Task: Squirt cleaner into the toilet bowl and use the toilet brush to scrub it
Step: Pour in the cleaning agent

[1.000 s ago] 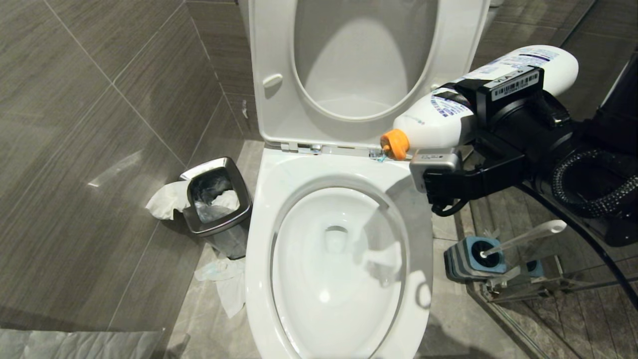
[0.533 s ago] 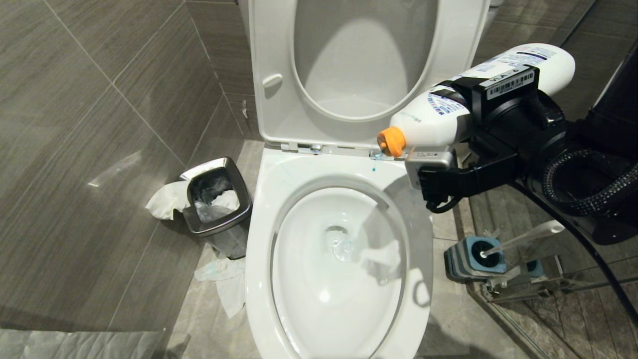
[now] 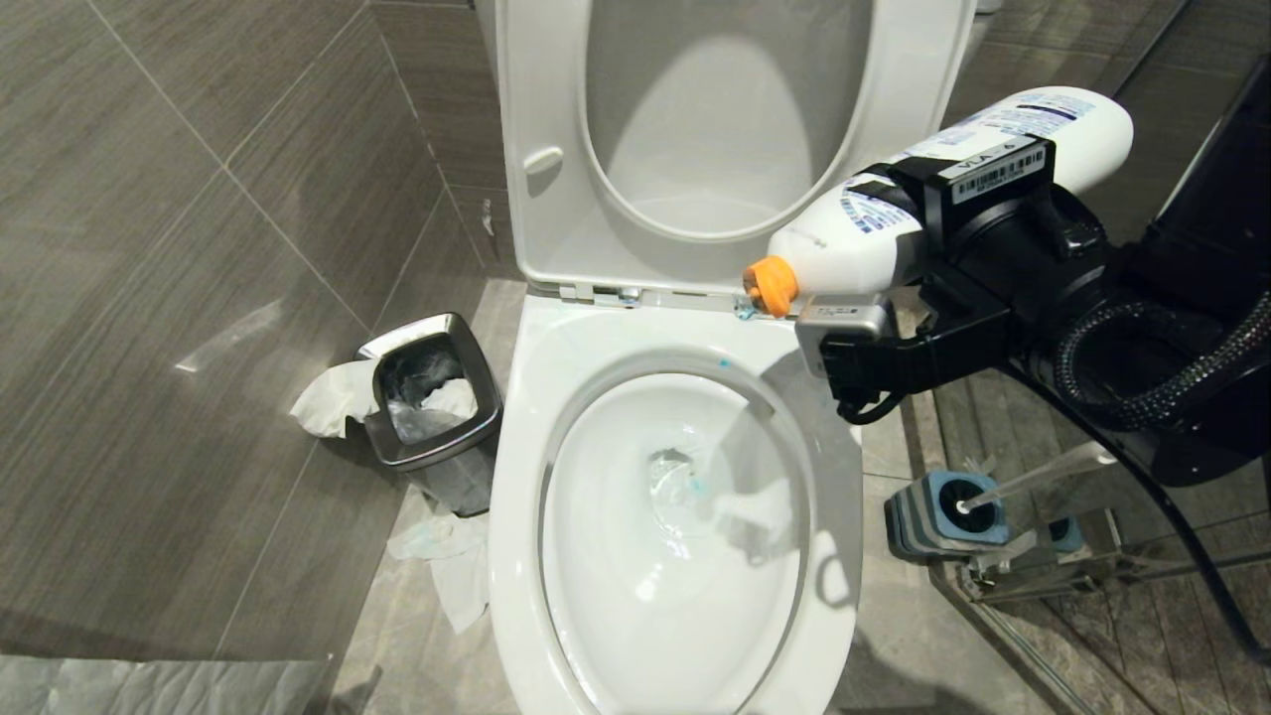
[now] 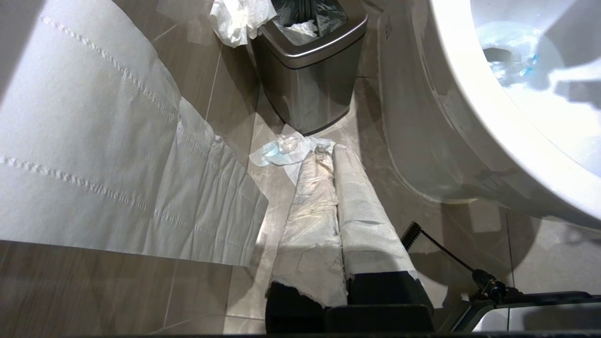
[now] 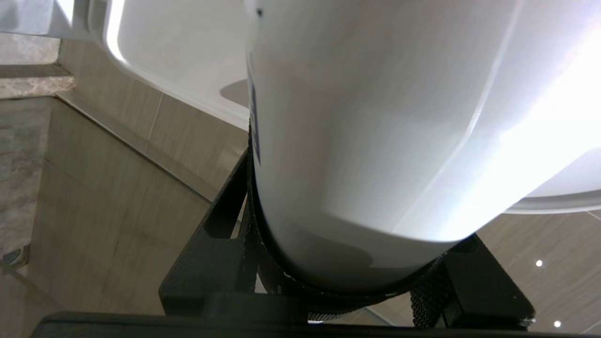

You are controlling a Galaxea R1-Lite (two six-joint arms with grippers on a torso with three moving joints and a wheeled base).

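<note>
My right gripper (image 3: 953, 214) is shut on a white cleaner bottle (image 3: 854, 253), held tilted at the back right of the toilet bowl (image 3: 596, 348), orange nozzle (image 3: 770, 286) pointing down over the rim. A drop of blue cleaner (image 3: 723, 364) sits on the inner rim, and blue streaks tint the water (image 3: 695, 489). The bottle (image 5: 375, 117) fills the right wrist view. The toilet brush (image 3: 1043, 475) stands in its blue-and-grey holder (image 3: 938, 511) on the floor to the right. My left gripper (image 4: 331, 152), fingers wrapped in white, is shut and parked low beside the bowl (image 4: 469, 108).
The seat and lid (image 3: 556, 129) are raised. A steel waste bin (image 3: 432, 397) stands left of the toilet with crumpled tissue (image 3: 333, 397) beside it and more tissue (image 3: 447, 566) on the floor. A glass partition (image 3: 1092, 596) is behind the brush holder.
The right gripper and bottle have shifted slightly left. A blue drop left the nozzle and slid down the rim, and blue has appeared in the water.
</note>
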